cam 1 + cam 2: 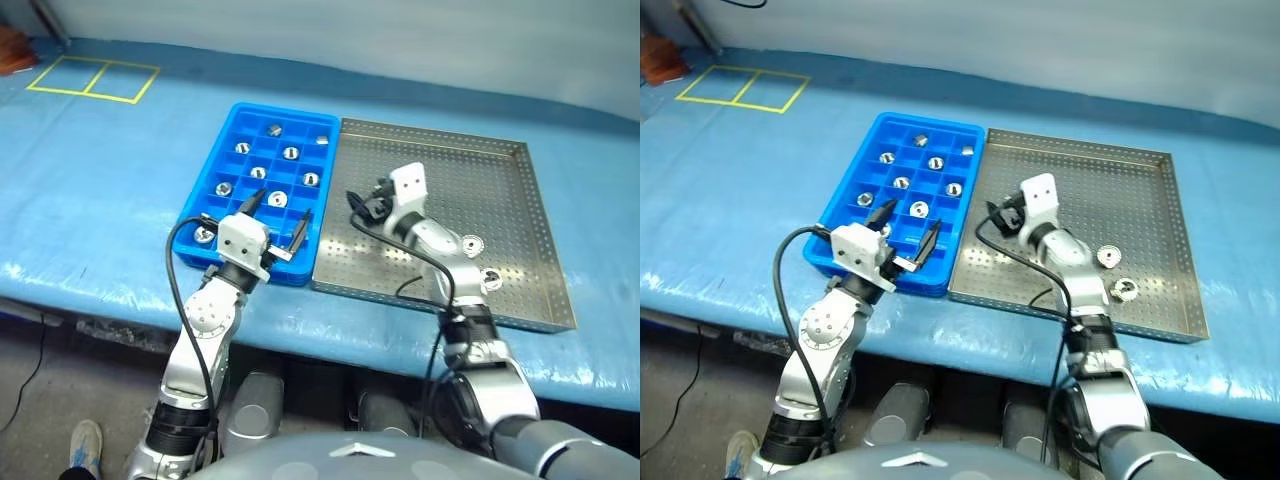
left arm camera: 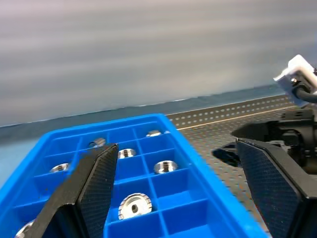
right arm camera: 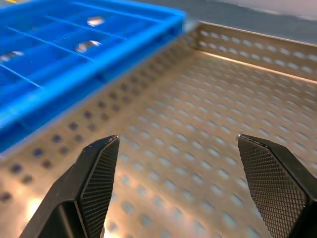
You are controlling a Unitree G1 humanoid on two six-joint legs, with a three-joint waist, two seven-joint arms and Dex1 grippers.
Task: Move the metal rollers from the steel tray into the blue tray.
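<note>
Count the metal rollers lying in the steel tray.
2: a farther roller and a nearer roller by the front rim, both in the steel tray's front-right part beside the right arm, which may hide more.

Blue-covered table with yellow tape squares.

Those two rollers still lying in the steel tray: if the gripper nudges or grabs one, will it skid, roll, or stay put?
Both rollers lie flat, disc-like, on the steel tray, so they will probably slide rather than roll. Their polished metal looks slick, so a shallow pinch may slip. Tipped on edge, the round rim could roll away. They are likely heavy for their size.
</note>
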